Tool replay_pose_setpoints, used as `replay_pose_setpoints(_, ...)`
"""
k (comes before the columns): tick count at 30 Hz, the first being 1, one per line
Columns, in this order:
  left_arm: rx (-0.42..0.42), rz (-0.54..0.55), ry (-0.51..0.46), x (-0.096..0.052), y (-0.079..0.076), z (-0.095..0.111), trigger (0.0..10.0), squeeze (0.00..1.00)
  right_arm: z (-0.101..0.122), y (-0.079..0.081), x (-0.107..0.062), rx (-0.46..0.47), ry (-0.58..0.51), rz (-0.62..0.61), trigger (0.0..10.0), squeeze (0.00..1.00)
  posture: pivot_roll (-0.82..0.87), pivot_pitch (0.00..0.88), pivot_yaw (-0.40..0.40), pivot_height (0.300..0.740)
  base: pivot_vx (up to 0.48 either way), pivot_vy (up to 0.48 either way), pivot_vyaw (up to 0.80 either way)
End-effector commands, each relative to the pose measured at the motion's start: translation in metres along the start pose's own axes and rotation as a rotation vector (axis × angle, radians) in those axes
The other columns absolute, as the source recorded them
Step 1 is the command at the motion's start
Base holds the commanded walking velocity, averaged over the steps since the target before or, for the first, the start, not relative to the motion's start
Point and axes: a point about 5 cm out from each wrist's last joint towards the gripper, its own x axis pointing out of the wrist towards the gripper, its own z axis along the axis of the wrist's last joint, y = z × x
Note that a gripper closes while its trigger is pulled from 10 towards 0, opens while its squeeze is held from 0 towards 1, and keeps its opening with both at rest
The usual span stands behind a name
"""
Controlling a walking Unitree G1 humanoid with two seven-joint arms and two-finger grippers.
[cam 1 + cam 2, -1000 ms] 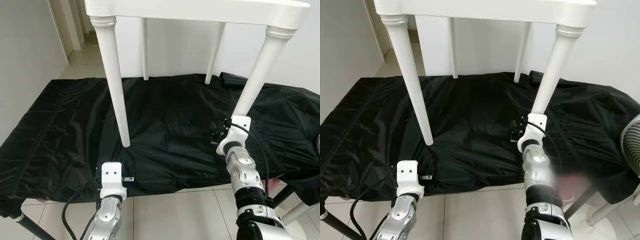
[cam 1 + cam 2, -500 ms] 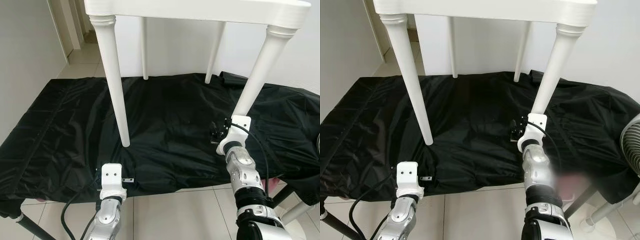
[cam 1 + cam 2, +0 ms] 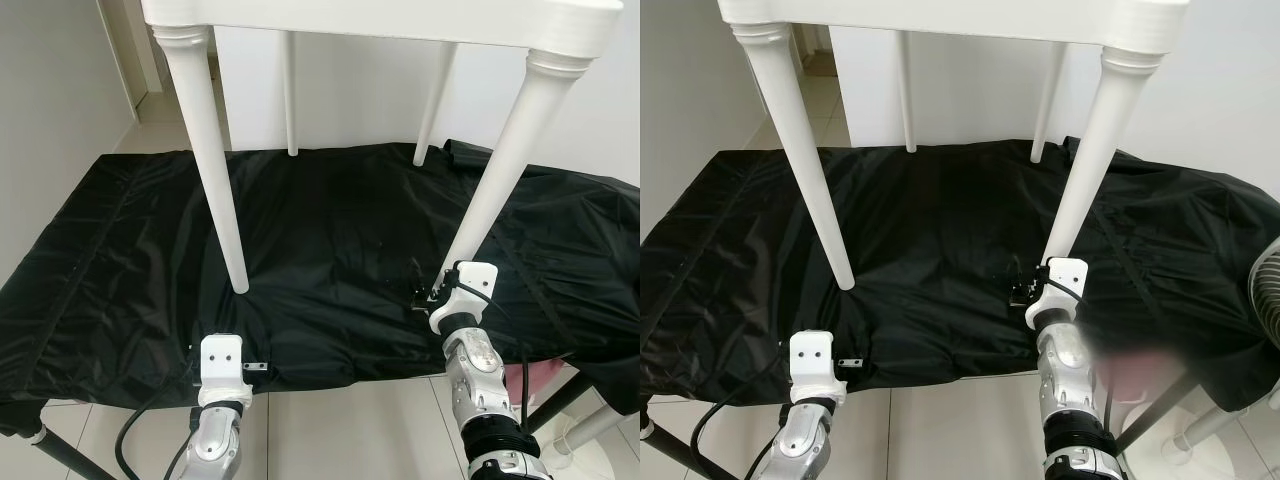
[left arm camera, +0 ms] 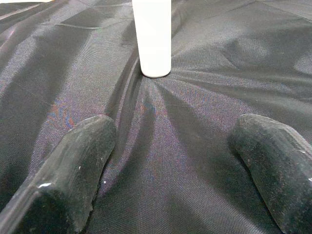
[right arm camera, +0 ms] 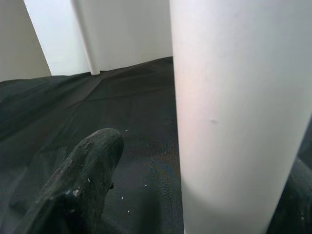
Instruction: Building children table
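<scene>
White children's table [image 3: 400, 15] upright on black cloth [image 3: 120, 260]; right gripper [image 3: 435, 292] fingers spread around front-right leg [image 3: 500, 170]; left gripper [image 4: 165, 146] released, short of front-left leg [image 4: 152, 34]; a nudge risks the legs sliding on the cloth.

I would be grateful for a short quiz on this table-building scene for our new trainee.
1. True or false: the left pincer is gripping the near left leg.
2. The white table stands on: A) a black cloth; B) bare tiles; C) a wooden bench.
3. Which pincer is at the near right leg?

Key
1. False: its fingers are apart, and the leg stands ahead of them, untouched.
2. A.
3. The right pincer.
</scene>
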Motion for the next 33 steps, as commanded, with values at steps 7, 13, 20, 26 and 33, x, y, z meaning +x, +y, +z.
replay_pose_setpoints(7,-0.158,-0.679,-0.576,0.087,-0.093,0.335,10.0,0.00,-0.003,0.011,-0.003,0.005,-0.011,0.058,10.0,0.00,0.10,0.000,0.000,0.740,0.000,0.000,0.00)
replay_pose_setpoints(13,-0.149,-0.677,-0.581,0.087,-0.092,0.334,10.0,0.00,0.007,0.010,-0.011,0.000,-0.104,0.049,10.0,0.00,0.11,0.000,0.000,0.740,0.000,0.000,0.00)
replay_pose_setpoints(20,-0.138,-0.673,-0.580,0.089,-0.090,0.334,10.0,0.00,0.009,0.010,-0.014,-0.001,-0.117,0.038,10.0,0.00,0.11,0.158,-0.037,0.740,0.000,0.000,0.00)
replay_pose_setpoints(26,-0.138,-0.673,-0.580,0.089,-0.090,0.334,10.0,0.00,0.009,0.010,-0.014,-0.001,-0.117,0.038,10.0,0.00,0.11,0.158,-0.037,0.740,0.000,0.000,0.00)
replay_pose_setpoints(33,-0.138,-0.673,-0.580,0.089,-0.090,0.334,10.0,0.00,0.009,0.010,-0.014,-0.001,-0.117,0.038,10.0,0.00,0.11,0.158,-0.037,0.740,0.000,0.000,0.00)
